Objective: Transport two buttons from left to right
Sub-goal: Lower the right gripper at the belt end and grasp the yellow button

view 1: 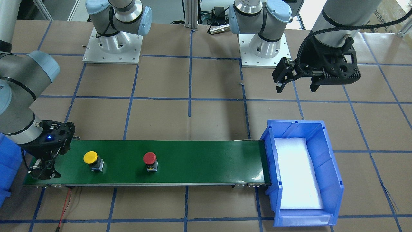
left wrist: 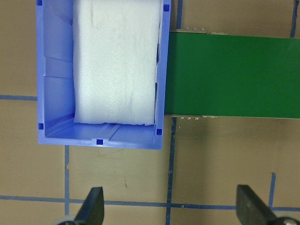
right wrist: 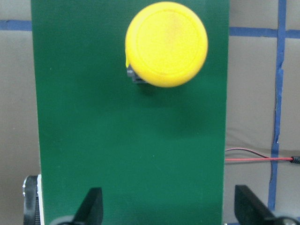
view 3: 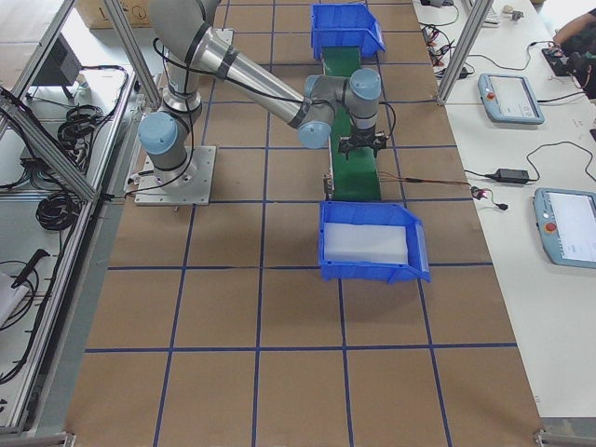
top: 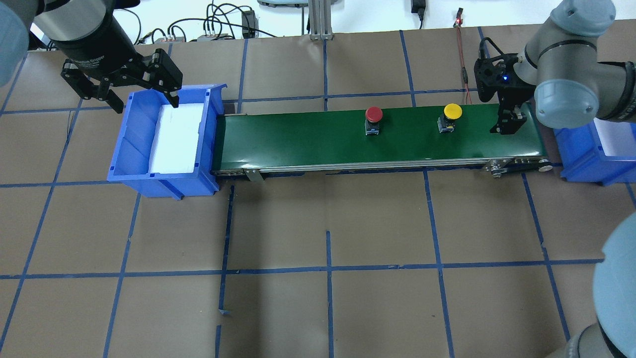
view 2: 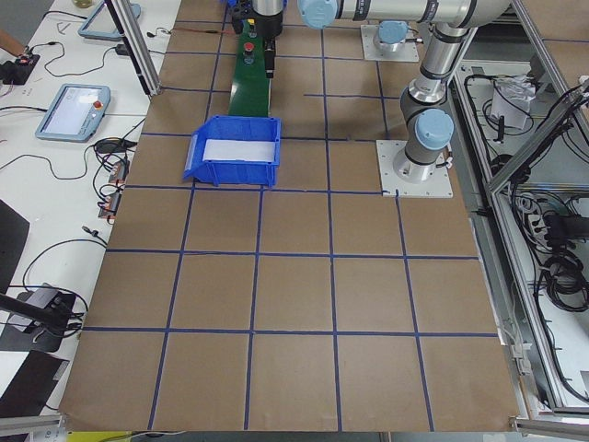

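Green belt (view 1: 199, 161) carries the yellow button (view 1: 90, 157) near the end where the right gripper (right wrist: 171, 208) hovers and the red button (view 1: 149, 158) toward mid-belt. Both grippers are empty with fingers spread wide, so loading looks done, and I'd guess the right gripper next collects them from the belt.

Green belt (view 1: 199, 158) — blue bin (view 1: 326, 161), white foam (view 1: 297, 180)

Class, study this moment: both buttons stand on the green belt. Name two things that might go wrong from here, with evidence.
The red button and yellow button stand on narrow bases under wide caps, so they may topple on the conveyor belt or dropping into the blue bin. The left gripper hangs open by the bin's far rim; lowering it might strike that rim.
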{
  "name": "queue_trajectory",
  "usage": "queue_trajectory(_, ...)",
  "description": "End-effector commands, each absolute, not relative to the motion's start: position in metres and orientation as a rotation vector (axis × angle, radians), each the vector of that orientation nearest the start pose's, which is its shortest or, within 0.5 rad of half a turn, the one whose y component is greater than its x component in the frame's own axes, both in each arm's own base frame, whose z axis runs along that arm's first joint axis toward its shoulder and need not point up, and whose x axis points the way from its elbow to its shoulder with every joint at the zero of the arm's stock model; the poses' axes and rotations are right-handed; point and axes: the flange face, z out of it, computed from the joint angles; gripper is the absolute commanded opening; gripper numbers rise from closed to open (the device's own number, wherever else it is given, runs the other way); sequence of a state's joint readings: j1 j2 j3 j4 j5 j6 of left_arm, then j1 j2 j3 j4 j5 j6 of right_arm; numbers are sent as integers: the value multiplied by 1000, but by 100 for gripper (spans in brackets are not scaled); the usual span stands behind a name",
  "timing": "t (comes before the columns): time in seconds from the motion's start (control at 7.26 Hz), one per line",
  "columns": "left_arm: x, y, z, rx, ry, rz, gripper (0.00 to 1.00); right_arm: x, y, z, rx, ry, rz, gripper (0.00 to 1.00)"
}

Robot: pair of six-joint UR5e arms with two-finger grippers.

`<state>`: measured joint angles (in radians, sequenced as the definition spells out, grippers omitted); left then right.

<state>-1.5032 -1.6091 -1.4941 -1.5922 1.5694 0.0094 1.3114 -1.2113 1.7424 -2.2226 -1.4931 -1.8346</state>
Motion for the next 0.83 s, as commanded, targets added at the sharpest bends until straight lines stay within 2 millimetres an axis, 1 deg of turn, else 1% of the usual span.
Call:
queue_trajectory(0.0, -99, -517, 504, -89, 3141, -27, 100, -16, -614, 275, -2267, 2256, -207, 98)
queue_trajectory(0.69, -99, -518, 504, -89, 3143, -29, 100, -16, -613, 275, -2258, 2247, -176, 99)
